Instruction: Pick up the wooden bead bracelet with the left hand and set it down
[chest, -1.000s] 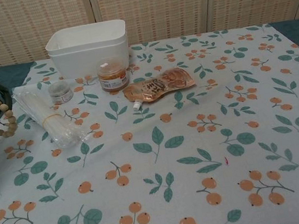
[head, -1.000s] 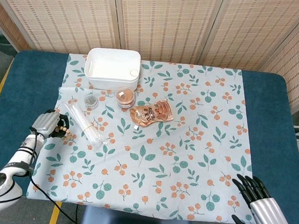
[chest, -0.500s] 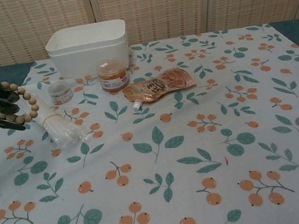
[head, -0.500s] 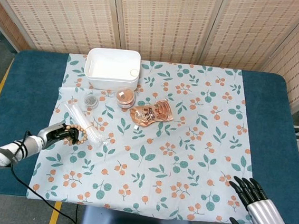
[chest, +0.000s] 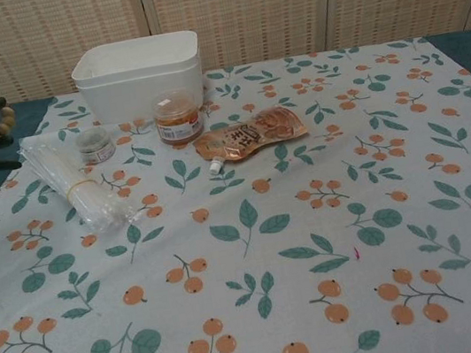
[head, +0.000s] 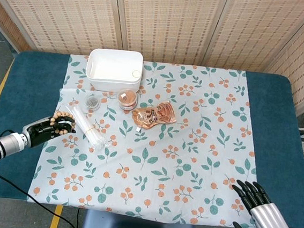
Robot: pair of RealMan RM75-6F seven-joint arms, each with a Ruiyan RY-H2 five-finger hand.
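Left robot hand (head: 47, 126): gripped wooden bead bracelet (head: 63, 120), raised beside tablecloth's (head: 190, 166) left edge.
Right robot hand (head: 261, 211): spread, empty, off tabletop's near-right corner, partly cropped.

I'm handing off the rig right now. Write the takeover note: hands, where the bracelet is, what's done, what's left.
Left hand: holds the wooden bead bracelet looped over its fingers, lifted above the left edge of the floral tablecloth, beside the clear plastic packet.
Right hand: open, holding nothing, at the near right corner of the table.
Done: bracelet picked up.
Left: lower it onto a bare patch of cloth, release, and withdraw the hand.
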